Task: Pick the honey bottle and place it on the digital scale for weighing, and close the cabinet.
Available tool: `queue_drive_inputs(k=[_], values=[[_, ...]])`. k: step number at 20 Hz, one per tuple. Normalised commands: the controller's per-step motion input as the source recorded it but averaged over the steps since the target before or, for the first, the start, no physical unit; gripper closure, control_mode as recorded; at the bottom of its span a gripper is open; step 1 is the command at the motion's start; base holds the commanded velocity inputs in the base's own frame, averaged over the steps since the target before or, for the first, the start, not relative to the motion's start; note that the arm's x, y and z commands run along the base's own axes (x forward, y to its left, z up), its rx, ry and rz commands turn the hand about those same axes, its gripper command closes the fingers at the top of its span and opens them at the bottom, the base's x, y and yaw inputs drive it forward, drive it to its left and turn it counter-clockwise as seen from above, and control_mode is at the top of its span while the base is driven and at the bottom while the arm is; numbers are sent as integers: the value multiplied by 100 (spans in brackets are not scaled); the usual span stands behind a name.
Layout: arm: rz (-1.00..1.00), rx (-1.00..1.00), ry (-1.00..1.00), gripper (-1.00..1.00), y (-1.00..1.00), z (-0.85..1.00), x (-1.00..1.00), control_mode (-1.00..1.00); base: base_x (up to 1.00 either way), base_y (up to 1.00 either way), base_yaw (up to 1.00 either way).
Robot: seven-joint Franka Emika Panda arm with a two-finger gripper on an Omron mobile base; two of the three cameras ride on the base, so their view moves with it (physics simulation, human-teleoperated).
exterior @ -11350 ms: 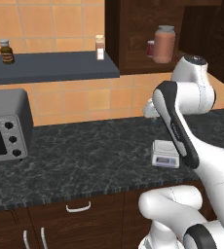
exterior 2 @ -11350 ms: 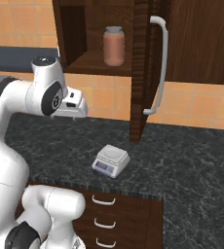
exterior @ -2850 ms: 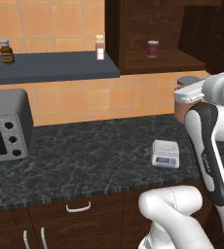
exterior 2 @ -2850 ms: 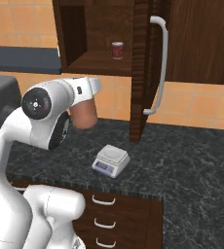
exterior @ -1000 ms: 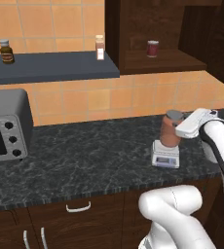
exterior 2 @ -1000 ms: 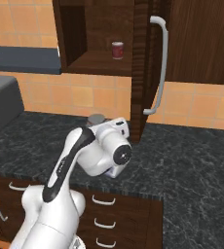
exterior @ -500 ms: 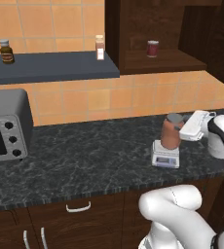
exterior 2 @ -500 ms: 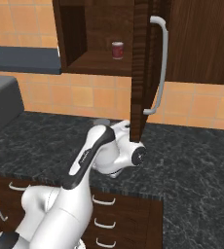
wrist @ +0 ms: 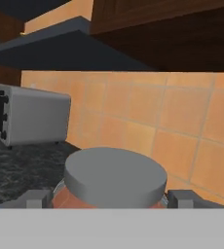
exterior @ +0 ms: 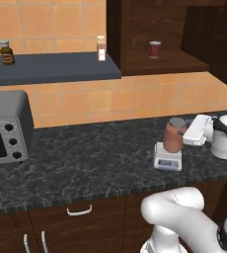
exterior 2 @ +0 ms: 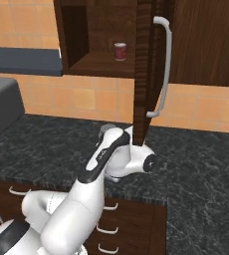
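The gripper (exterior: 183, 137) clasps the honey bottle (exterior: 173, 135) from its right side, upright, directly atop the digital scale (exterior: 168, 160) on the tabletop (exterior: 86, 158), ready for letting go.

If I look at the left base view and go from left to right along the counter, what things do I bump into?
Toaster oven → honey bottle standing on the digital scale → end effector, gripping the bottle from its right.
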Motion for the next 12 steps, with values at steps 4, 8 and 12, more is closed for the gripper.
queue_drive_inputs(k=[4,8,12], values=[[4,0,-1,100,-18,-32,25,-100,0,0,0],[3,0,0,100,-18,-28,26,-100,0,0,0],[3,-1,0,100,-8,-34,25,-100,0,0,0]])
